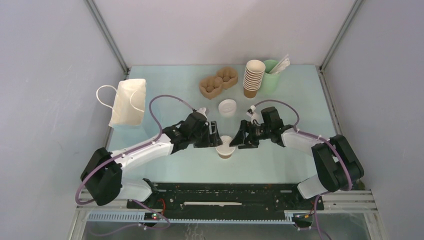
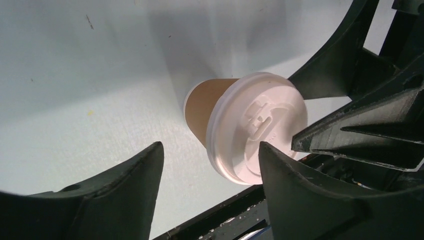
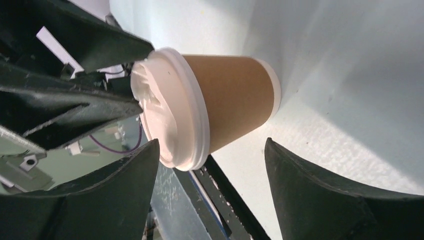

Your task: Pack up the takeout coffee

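The takeout coffee (image 1: pixel 226 148), a small brown paper cup with a white lid, stands upright on the table near the front middle. My left gripper (image 1: pixel 216 136) is just left of it and my right gripper (image 1: pixel 239 139) just right, both reaching over its top. In the left wrist view the cup (image 2: pixel 212 107) lies just past my open left gripper (image 2: pixel 210 145), the lid (image 2: pixel 257 127) by the right fingertip. In the right wrist view the cup (image 3: pixel 230 95) sits beyond my open right gripper (image 3: pixel 212 141), with the other arm's fingers (image 3: pixel 75 105) against the lid (image 3: pixel 165 107).
A cream paper bag with handles (image 1: pixel 129 102) lies at the back left. A brown pulp cup carrier (image 1: pixel 218 82), a stack of lidless brown cups (image 1: pixel 254 77) and a pale green cup of sticks (image 1: pixel 272 75) stand at the back. A spare white lid (image 1: pixel 227 107) lies mid-table.
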Robot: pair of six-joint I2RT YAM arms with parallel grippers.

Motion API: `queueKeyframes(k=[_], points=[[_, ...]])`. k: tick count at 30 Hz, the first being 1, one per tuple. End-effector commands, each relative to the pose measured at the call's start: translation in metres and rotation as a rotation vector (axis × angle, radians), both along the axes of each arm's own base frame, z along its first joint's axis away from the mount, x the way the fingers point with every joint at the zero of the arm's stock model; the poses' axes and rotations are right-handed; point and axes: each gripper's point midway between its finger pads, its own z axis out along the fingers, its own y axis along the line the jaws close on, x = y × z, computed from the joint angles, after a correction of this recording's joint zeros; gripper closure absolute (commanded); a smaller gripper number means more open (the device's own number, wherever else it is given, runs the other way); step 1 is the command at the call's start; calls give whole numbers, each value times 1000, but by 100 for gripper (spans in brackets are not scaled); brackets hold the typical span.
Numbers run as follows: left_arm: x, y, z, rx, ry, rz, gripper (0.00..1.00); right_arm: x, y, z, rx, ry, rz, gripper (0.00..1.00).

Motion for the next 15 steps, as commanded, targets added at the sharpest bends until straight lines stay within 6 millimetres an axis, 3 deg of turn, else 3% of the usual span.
queueKeyframes(k=[1, 7, 10, 15], points=[[16, -8, 33, 12, -82, -38, 22, 23, -8, 16, -95, -89, -51, 13], [17, -8, 66, -19, -137, -46, 13, 29, -16, 36, -242, -208, -55, 6], [17, 16, 91, 13, -208, 8, 9, 25, -22, 44, -365, -271, -46, 1], [-7, 43, 148, -91, -372, -3, 4, 20, -19, 57, -531, -366, -10, 0]])
